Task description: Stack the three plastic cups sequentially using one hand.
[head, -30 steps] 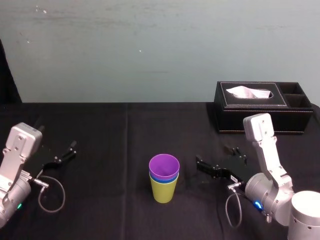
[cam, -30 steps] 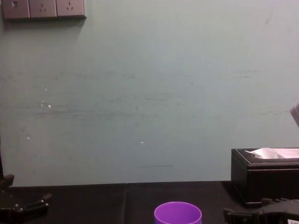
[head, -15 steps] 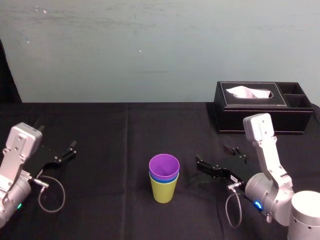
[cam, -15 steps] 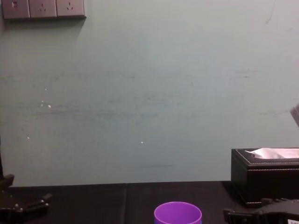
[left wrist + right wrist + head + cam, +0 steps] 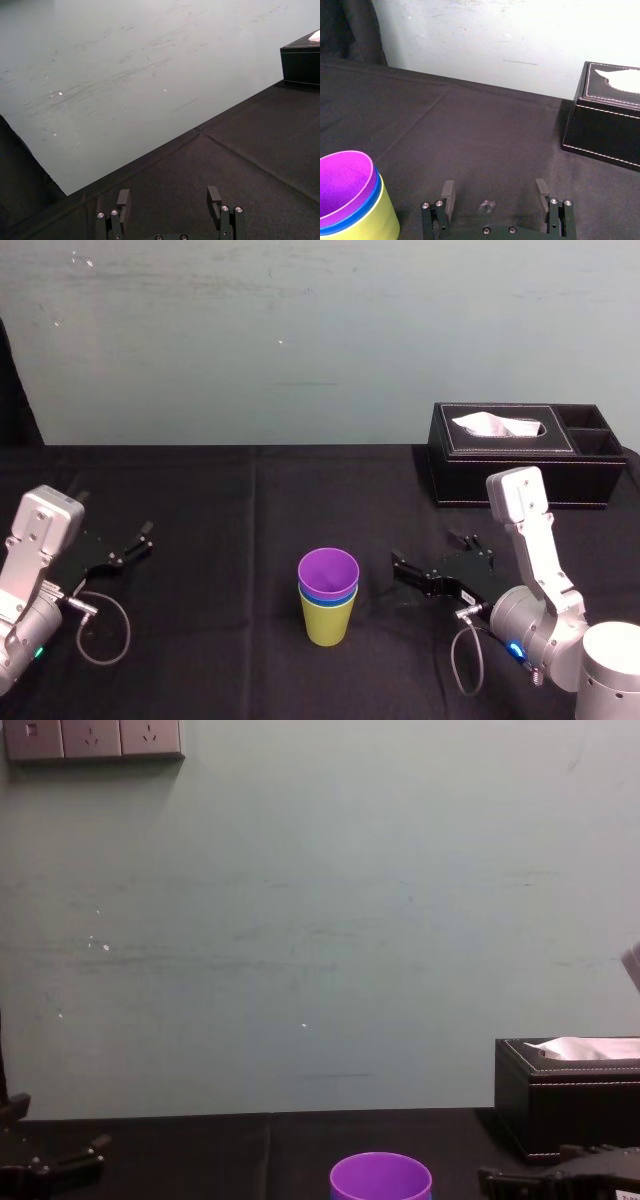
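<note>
The three plastic cups stand nested upright in one stack mid-table: the purple cup (image 5: 328,569) innermost, the blue cup (image 5: 329,593) showing as a rim around it, the yellow-green cup (image 5: 327,621) outermost. In the right wrist view the purple cup (image 5: 342,182) sits inside the yellow-green cup (image 5: 376,226). My right gripper (image 5: 424,547), the one with the white label, lies low to the stack's right, apart from it, open and empty (image 5: 494,187). The purple rim (image 5: 381,1177) shows in the chest view. My left gripper (image 5: 115,515) rests at the far left, open and empty (image 5: 168,195).
A black tissue box (image 5: 520,455) with white tissue stands at the back right, behind my right arm. The black tablecloth (image 5: 220,500) ends at a pale wall. A cable loop (image 5: 100,625) hangs by my left wrist.
</note>
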